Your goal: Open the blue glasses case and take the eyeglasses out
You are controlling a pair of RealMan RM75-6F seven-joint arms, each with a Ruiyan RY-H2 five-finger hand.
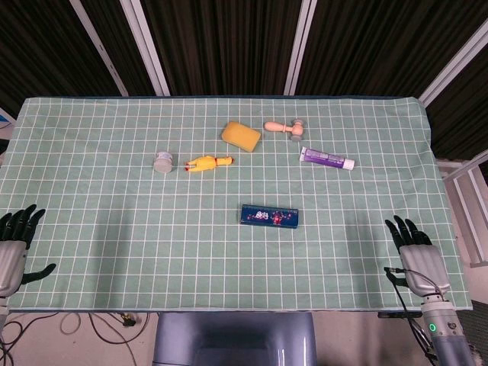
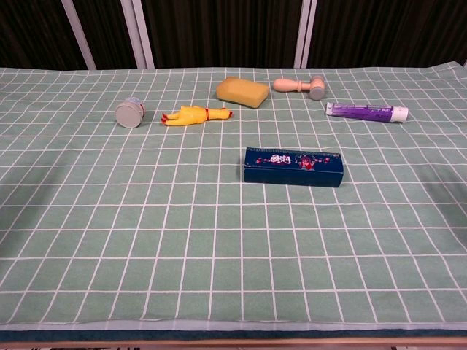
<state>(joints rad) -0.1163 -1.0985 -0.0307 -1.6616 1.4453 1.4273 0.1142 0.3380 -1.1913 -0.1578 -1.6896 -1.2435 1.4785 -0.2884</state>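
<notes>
Mid-counter (image 1: pixel 91 252): blue glasses case (image 2: pixel 293 166) lies closed, untouched. Left robot hand (image 1: pixel 17 242), right robot hand (image 1: pixel 415 255) spread, empty, at near corners. Next: reach case, lift lid.

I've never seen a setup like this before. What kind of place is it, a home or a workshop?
Most likely a robotics lab or test room. Two robot hands, left hand and right hand, wait at a table with a gridded green cloth, with small unrelated items laid out like test props, including a blue glasses case.
</notes>
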